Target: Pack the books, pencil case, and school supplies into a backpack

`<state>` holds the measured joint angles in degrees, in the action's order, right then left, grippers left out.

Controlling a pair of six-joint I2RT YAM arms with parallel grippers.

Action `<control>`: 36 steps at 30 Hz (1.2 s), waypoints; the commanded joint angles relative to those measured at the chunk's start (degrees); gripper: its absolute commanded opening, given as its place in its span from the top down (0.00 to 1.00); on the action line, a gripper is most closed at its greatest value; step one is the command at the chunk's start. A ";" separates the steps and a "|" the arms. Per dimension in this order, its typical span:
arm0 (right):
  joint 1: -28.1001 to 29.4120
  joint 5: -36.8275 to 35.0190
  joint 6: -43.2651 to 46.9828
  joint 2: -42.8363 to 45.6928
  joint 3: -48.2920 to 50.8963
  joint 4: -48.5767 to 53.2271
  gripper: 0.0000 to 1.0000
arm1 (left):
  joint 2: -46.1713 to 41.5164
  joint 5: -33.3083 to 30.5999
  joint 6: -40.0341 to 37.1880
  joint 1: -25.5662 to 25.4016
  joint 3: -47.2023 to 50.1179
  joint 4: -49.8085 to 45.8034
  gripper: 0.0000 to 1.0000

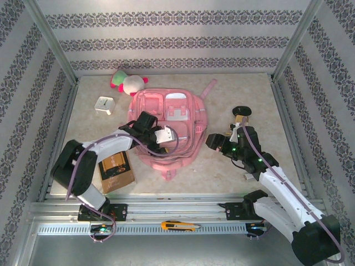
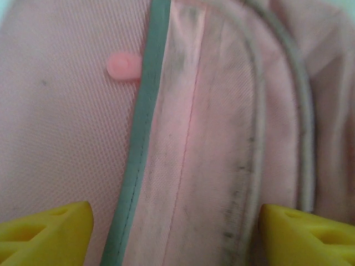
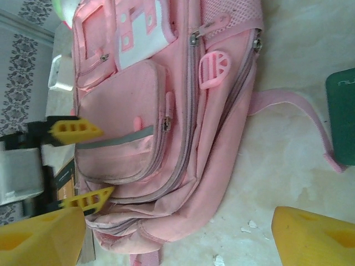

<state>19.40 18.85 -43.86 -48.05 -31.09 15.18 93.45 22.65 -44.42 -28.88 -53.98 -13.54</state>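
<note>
— What lies closest?
— On the front rail, between the two arm bases, a yellow-and-black piece (image 1: 180, 225). Just past it, on the table by the left arm, the brown book (image 1: 116, 170) lies flat, outside the backpack (image 1: 193, 126) and just beside its near left corner.
— And the bag?
— It lies flat in the middle of the table, front pockets up. The zips in the right wrist view look drawn closed. What is inside, I cannot tell.
— The grippers?
— The left gripper (image 2: 177, 233) hangs over the lowest front pocket (image 3: 119, 144) with its yellow fingers spread wide, holding nothing. The right gripper (image 3: 177, 238) sits just right of the bag, also wide open and empty.
— The pencil case?
— It shows as a dark green edge (image 3: 341, 116) on the table, beside a pink strap (image 3: 294, 102) and outside the bag.
— Farther back?
— A black oval lump (image 1: 241, 112) beyond the right gripper and a white clock cube (image 1: 104, 105) left of the bag. A plush toy (image 1: 130, 83) lies by the bag's far left corner.
</note>
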 commanded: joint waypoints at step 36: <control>9.91 2.41 -31.09 -10.34 4.31 -26.40 0.20 | -15.92 12.54 19.79 0.36 -4.42 1.32 1.00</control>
<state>28.75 21.10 -72.12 -57.69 -27.44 -7.66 79.75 31.75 -26.20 -28.77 -55.77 -16.34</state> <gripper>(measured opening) 0.802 0.047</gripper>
